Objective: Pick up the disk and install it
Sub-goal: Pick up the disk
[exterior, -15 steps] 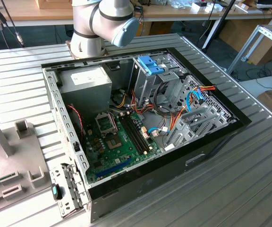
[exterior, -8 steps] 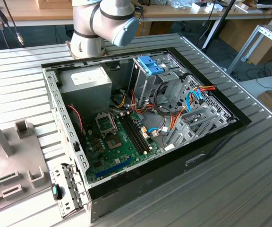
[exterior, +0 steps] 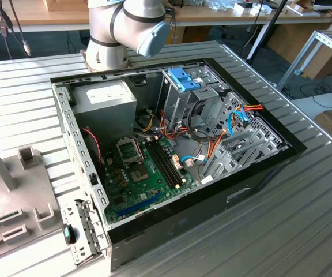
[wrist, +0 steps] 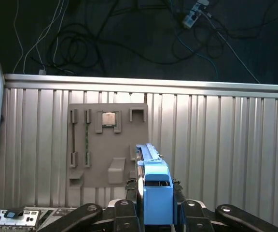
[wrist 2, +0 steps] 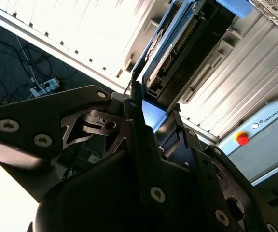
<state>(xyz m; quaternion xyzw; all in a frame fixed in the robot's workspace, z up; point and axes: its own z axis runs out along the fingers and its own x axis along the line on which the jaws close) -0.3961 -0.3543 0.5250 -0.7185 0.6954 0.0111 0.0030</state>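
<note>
Gripper clamped on the disk, with black fingers pinching its blue carrier end from both sides. The disk juts away edge-on, connector pins showing. Behind runs the ribbed metal desk. There's a red button on a grey box and a power strip on the dark floor.

The arm has thick silver-grey cylindrical joints, one closed by a pale blue cap; the pincer is matte black linkage plates studded with silver screws

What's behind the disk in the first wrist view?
Grey fixture plate holding a chip, on the ribbed table. The disk covers part of the plate's edge.
</note>
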